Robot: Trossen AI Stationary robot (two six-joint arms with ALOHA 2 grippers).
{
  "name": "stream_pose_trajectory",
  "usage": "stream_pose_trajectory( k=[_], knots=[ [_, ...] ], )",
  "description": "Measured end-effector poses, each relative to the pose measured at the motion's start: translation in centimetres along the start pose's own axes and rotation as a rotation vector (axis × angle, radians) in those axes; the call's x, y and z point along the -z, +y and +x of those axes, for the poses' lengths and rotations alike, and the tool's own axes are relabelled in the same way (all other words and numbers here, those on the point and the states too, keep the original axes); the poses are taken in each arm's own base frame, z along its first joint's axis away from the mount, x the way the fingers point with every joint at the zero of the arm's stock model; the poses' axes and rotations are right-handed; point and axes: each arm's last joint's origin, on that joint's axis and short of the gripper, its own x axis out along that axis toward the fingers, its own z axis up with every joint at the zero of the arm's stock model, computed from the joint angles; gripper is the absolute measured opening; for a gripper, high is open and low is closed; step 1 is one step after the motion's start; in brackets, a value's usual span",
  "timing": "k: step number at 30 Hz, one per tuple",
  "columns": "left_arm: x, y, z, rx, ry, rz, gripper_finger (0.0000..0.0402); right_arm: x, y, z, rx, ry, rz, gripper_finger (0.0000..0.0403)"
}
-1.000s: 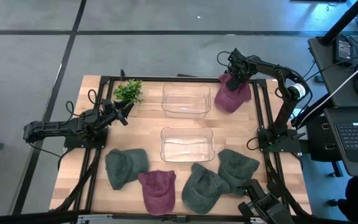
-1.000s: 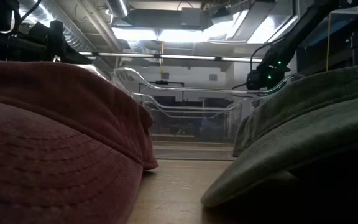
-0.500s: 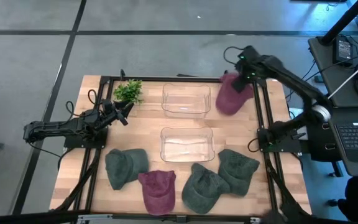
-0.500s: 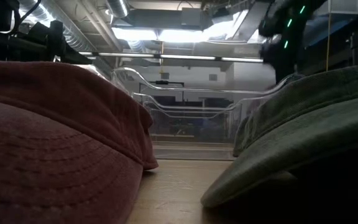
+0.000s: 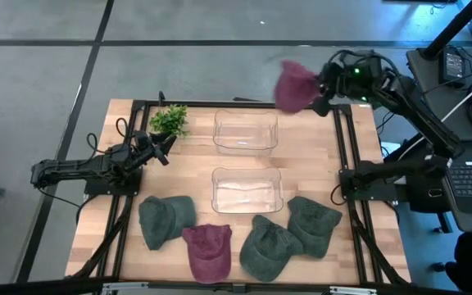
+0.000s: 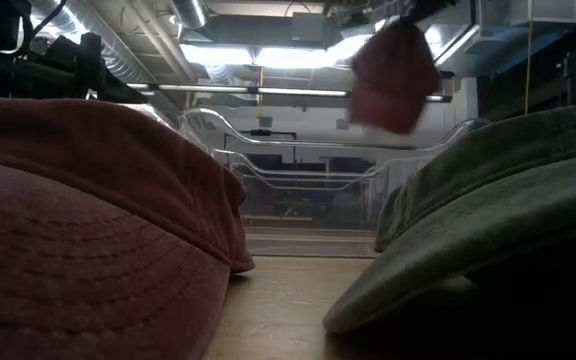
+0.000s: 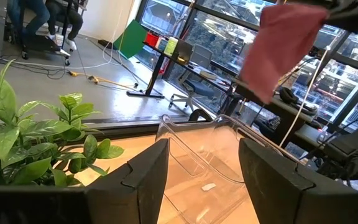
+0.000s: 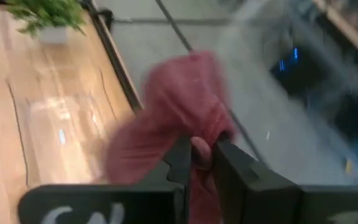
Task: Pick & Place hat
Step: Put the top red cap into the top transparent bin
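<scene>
The right gripper point(image 5: 324, 93), clamped on a maroon hat point(image 5: 294, 85), carried it aloft at one o'clock; next it needed lowering into the far bin point(image 5: 245, 132). The left gripper point(image 5: 164, 147) waited open at nine o'clock.

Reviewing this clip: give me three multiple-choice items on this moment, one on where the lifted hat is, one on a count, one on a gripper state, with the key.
1. Where is the maroon hat held by the right gripper?
A. Inside the far clear bin
B. In the air near the table's far right corner
C. On the table beside the plant

2. How many hats lie on the table?
A. Three
B. Four
C. Seven

3. What is the state of the left gripper?
A. Open, holding nothing
B. Shut on a green hat
C. Shut on the plant

Key: 1 B, the low view shows the hat hanging above the far clear bin, and the high view places it at the far right corner. 2 B, three green hats and one maroon lie along the near edge. 3 A, the left wrist view shows its fingers apart with nothing between.
</scene>
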Motion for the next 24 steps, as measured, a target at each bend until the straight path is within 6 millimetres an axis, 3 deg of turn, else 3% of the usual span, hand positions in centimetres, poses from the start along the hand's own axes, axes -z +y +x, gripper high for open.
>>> stream_pose_trajectory(
  k=[6,16,24],
  knots=[
    [0.0,0.0,0.0,0.001,0.0,0.0,0.0189,-3.3,2.2,3.6,-0.039,-0.118,-0.21,0.0045],
    [0.0,0.0,0.0,0.001,0.0,0.0,0.0189,-5.8,7.9,10.3,-0.142,-0.18,-0.519,0.0045],
    [0.0,0.0,0.0,0.001,0.001,0.0,0.019,-5.0,9.8,15.3,-0.205,-0.122,-0.55,0.0045]
  ],
)
